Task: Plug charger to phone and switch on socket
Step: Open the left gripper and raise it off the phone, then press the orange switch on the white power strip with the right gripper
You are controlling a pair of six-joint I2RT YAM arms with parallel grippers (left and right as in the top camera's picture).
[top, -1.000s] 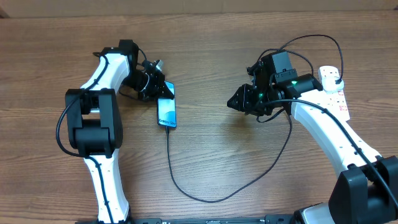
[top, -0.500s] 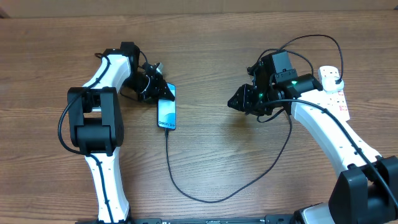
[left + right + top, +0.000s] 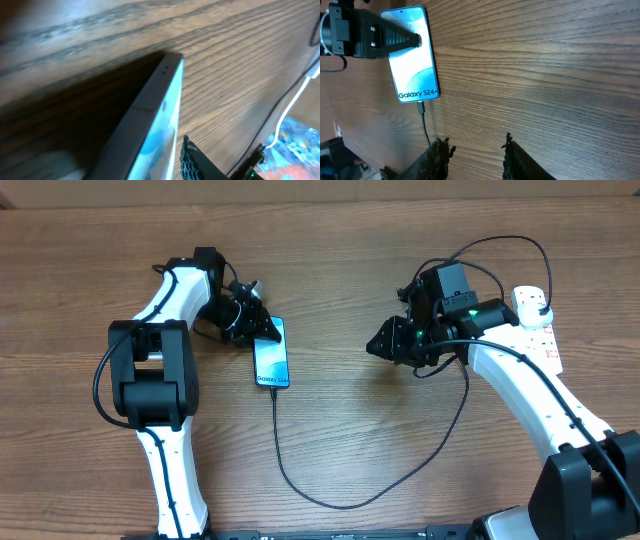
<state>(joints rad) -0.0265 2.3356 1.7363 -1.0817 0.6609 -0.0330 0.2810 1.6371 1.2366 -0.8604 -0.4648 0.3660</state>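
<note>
Over the phone's top end: left gripper reaches in from the side; one finger lies across the lit screen of the phone, which we judge is there to steady it.
Left jaws: the second finger is hidden, so we cannot tell whether they are clamped or apart.
Charger: the connector tip meets the phone's bottom edge and looks seated; the cable loops across the table toward the right arm.
Right gripper: fingers apart, nothing between them, above bare wood; well apart from the phone, between it and the socket.
Socket: far right, beside the right arm; we judge the switch to be the step left.
</note>
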